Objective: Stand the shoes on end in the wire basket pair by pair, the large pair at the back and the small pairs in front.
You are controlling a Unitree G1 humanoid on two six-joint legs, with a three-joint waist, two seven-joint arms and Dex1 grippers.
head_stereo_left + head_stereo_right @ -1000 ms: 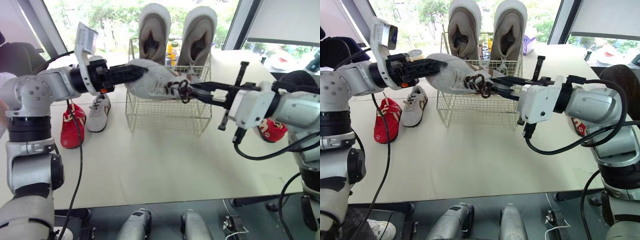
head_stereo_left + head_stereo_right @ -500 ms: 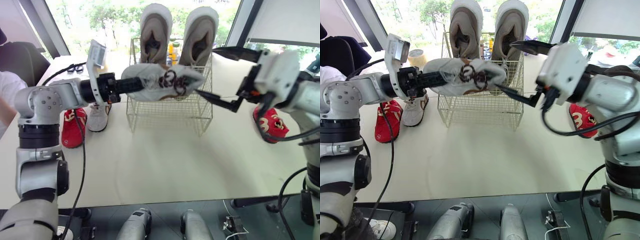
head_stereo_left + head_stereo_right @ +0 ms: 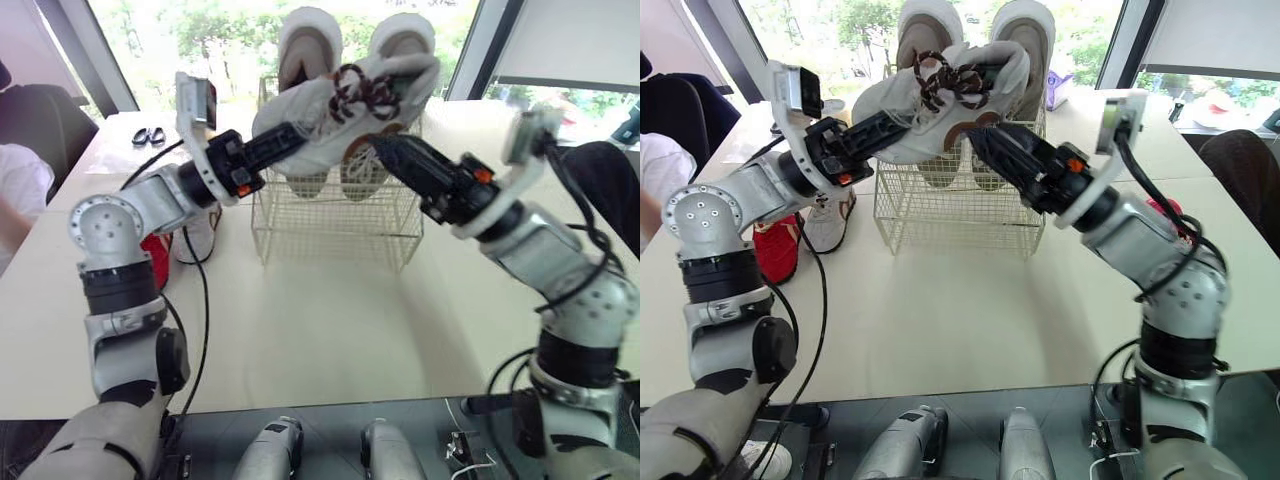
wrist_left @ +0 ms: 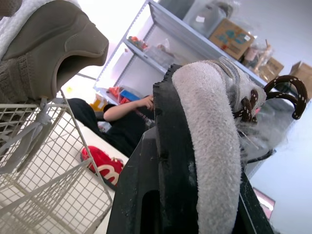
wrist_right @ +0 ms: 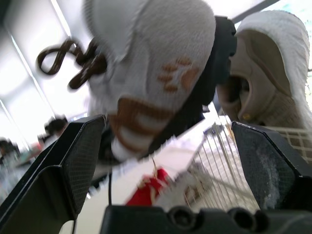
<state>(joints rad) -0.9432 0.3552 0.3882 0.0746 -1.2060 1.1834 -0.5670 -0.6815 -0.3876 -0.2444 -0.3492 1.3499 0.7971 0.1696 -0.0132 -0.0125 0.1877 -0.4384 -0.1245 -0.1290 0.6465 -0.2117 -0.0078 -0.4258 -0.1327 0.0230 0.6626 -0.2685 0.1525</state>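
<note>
At left we see a red shoe [image 3: 775,252] and a white sneaker [image 3: 826,224] lying on the worktop [image 3: 330,320] beside the wire basket [image 3: 335,225]. Our left pincer [image 3: 285,138] grasps a brown-laced white shoe [image 3: 320,110], tilted above the basket before the large pair [image 3: 310,40]. Our right pincer [image 3: 390,148] gapes open near its toe.

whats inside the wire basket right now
A pair of large beige suede shoes stands on end at the back of the cream wire basket. The front looks empty through the mesh. The white shoe with brown laces held over the rim hides their middles.
</note>
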